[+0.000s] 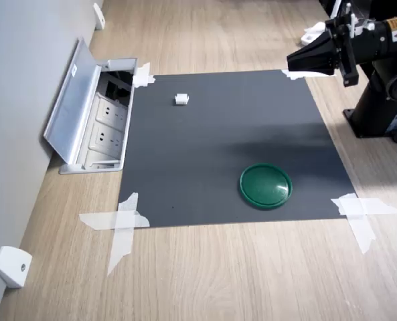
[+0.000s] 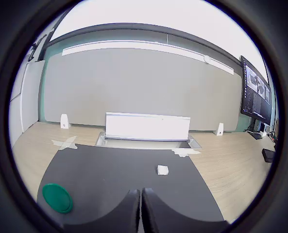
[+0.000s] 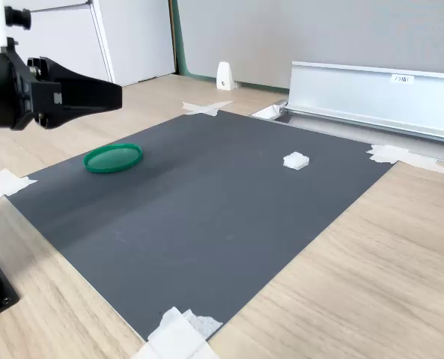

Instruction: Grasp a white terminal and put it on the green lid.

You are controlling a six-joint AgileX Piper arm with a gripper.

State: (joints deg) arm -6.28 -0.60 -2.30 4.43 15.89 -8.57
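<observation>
Black tapered end effector [image 3: 113, 93] (jaws together), blocky white terminal [image 3: 296, 160], round green lid [image 3: 113, 158]

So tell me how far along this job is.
Nothing looks done yet. The white terminal sits alone on the dark mat, well apart from the green lid, which is bare. The claw hangs above the mat's edge with jaws together, holding nothing. Left to do: reach the terminal, grasp it, carry it over and set it on the lid.
</observation>
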